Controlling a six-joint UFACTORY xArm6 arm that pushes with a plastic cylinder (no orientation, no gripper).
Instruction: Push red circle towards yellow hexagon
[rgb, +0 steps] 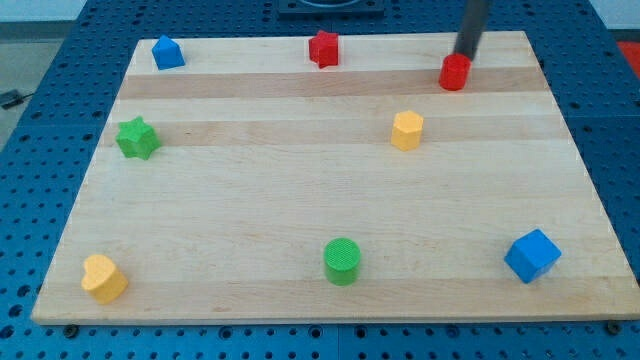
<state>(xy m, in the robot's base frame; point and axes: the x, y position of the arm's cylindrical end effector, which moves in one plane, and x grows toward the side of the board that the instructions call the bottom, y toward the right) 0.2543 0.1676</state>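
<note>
The red circle (454, 72) sits near the view's top right of the wooden board (300, 220). The yellow hexagon (407, 130) lies below and to the left of it, a short gap apart. My tip (465, 55) is at the end of the dark rod, just above and slightly right of the red circle, touching or almost touching its far edge.
A red star-like block (323, 48) is at top centre, a blue house-shaped block (167, 52) at top left, a green star (137, 138) at left, a yellow heart (103, 278) at bottom left, a green circle (342, 261) at bottom centre, a blue cube (531, 255) at bottom right.
</note>
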